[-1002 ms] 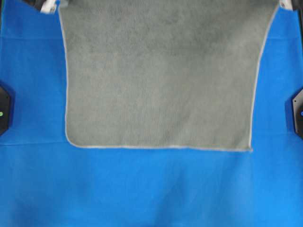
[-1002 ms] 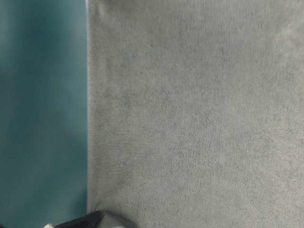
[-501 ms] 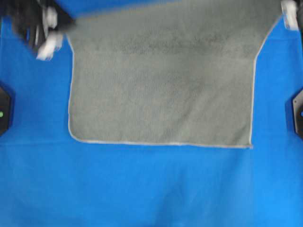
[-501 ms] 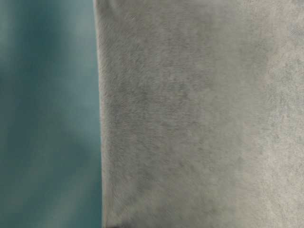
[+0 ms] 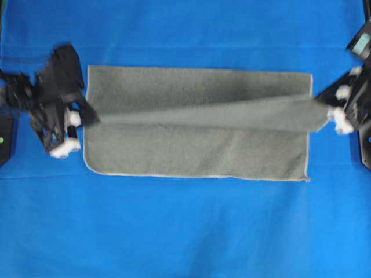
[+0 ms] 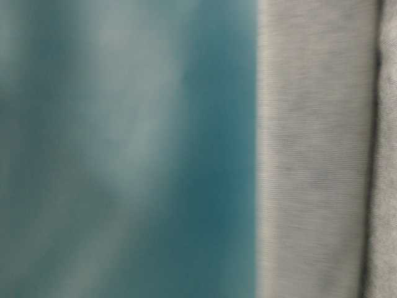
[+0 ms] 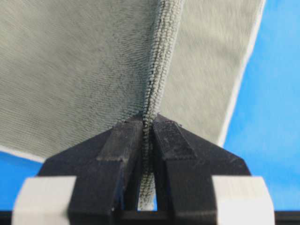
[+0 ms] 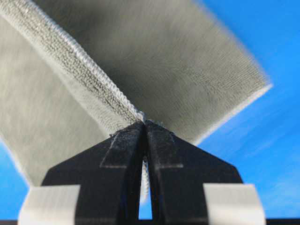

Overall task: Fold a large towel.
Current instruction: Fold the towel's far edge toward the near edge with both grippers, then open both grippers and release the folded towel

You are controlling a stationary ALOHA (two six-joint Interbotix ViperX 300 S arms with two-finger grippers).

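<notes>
The grey-green towel [image 5: 197, 150] lies on the blue sheet, its lower part flat, with a raised band [image 5: 203, 114] of it stretched taut across the middle between both grippers. My left gripper [image 5: 93, 117] is shut on the towel's left corner; in the left wrist view the cloth edge [image 7: 159, 70] runs between the black fingers [image 7: 122, 145]. At the right, my right gripper [image 5: 326, 113] is shut on the other corner; its wrist view shows the hem [image 8: 93, 79] pinched at the fingertips [image 8: 161, 145]. The table-level view shows blue sheet and towel [image 6: 316, 155] close up.
The bright blue sheet [image 5: 185, 231] covers the whole table. Black arm bases sit at the left edge [image 5: 4, 136] and the right edge [image 5: 365, 147] of the overhead view.
Both grippers have carried the towel's far edge toward the front, from the top of the overhead view to the towel's middle. The far half now shows held raised over the near half.
</notes>
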